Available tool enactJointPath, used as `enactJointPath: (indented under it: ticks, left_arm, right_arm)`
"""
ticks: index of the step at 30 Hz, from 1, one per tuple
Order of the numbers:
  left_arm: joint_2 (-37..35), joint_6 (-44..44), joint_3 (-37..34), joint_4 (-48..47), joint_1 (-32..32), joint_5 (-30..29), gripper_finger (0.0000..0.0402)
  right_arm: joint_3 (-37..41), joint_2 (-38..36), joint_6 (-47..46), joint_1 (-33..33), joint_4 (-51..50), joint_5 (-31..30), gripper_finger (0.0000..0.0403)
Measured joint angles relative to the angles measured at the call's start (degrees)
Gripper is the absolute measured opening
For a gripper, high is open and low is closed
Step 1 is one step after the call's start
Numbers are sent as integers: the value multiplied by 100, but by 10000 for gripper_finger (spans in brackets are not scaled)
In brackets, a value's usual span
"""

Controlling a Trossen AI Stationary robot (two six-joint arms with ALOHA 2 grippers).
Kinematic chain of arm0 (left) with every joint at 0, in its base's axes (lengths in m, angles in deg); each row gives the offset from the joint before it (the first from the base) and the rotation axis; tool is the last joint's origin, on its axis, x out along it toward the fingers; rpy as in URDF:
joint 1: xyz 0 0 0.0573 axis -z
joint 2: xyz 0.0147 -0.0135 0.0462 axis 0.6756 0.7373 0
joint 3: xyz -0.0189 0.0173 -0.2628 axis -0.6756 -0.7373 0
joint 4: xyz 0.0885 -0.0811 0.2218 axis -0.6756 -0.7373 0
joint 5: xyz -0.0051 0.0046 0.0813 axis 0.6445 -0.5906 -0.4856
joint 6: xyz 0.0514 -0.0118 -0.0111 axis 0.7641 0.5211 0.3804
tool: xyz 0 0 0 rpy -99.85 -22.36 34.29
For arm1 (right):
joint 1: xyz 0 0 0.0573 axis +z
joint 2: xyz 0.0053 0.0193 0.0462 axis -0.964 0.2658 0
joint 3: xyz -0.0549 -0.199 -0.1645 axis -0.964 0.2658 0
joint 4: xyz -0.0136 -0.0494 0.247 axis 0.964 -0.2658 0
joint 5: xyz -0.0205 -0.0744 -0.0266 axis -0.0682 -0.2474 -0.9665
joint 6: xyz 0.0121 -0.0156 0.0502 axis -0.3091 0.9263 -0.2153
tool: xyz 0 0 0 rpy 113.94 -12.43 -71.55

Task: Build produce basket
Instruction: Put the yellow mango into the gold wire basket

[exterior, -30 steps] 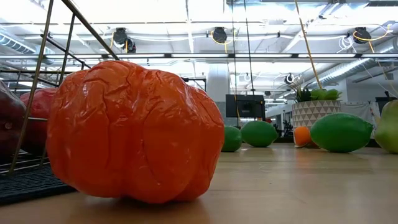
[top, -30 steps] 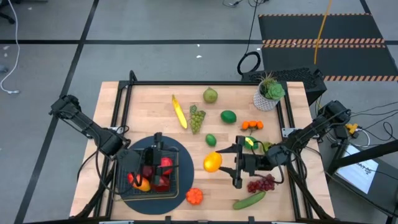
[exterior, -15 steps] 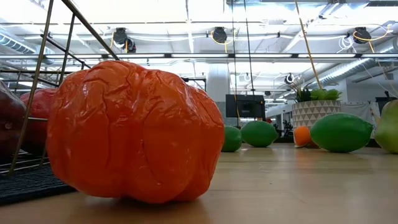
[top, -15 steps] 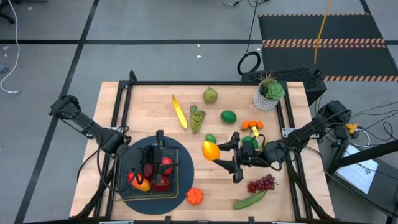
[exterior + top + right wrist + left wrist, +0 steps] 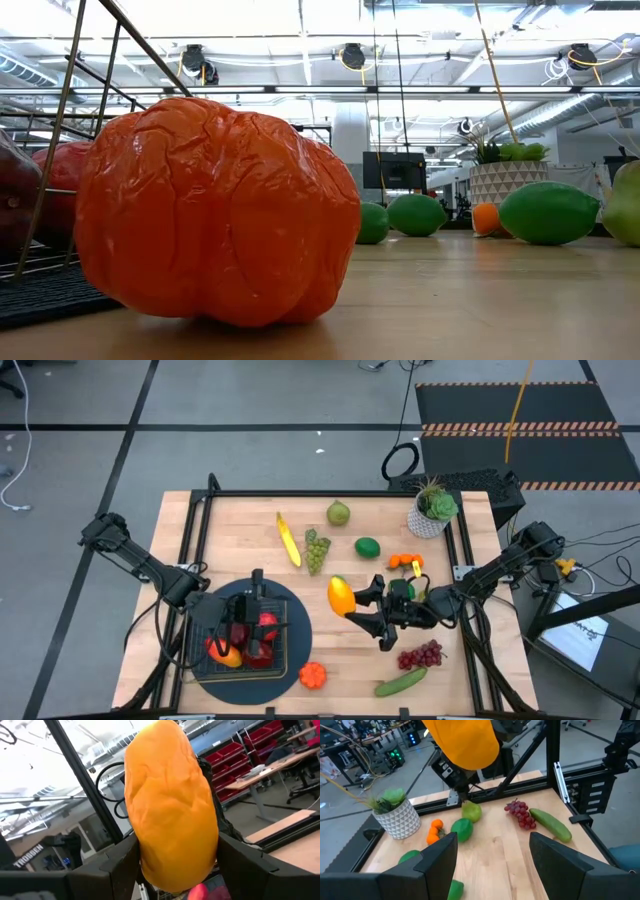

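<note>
The dark wire basket stands on a round dark mat at the near left, with red apples and other produce in it; its wires show in the low view. My left gripper hovers open above the basket, nothing between its fingers. My right gripper is shut on a yellow-orange pepper above mid-table. An orange pepper rests near the front edge and fills the low view. My right gripper pinches the yellow-orange pepper by its two opposite sides between its two fingers. The fingers come about level from the table's right side. The pepper is lifted clear of the table, and its long body rises well past the fingers.
Loose produce lies over the far and right parts of the table: banana, green grapes, pear, lime, small oranges, purple grapes, cucumber. A potted plant stands far right.
My right gripper has rolled about its own axis and edged toward the table's far edge, still shut on the yellow-orange pepper. The pepper has swung round with it and stays clear of the table.
</note>
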Motion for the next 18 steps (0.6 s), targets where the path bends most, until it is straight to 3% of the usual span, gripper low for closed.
enactJointPath:
  ticks: [18]
  left_arm:
    - [0, -17, 0, 338, 0, -1, 248]
  right_arm:
    - [0, 0, 473, 0, 93, -11, 233]
